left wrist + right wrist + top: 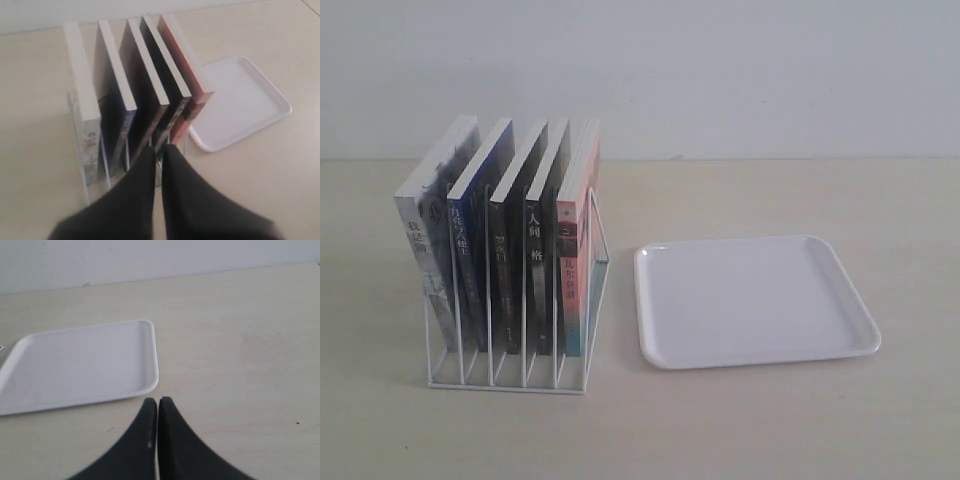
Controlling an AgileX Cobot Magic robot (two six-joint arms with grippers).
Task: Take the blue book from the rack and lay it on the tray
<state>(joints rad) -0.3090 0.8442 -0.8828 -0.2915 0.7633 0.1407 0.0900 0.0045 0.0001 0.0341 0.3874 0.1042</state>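
Observation:
The blue book stands second from the left in the white wire rack, spine facing front. In the left wrist view the blue book shows its dark cover and white page edge inside the rack. My left gripper hovers above and in front of the rack, shut with nothing held. The white tray lies empty to the right of the rack, and the tray also shows in the left wrist view. My right gripper is shut and empty, well back from the tray. Neither gripper appears in the exterior view.
Other books fill the rack: a grey-white one at the far left, two black-spined ones, and a pink-and-teal one nearest the tray. The pale table meets a white wall behind.

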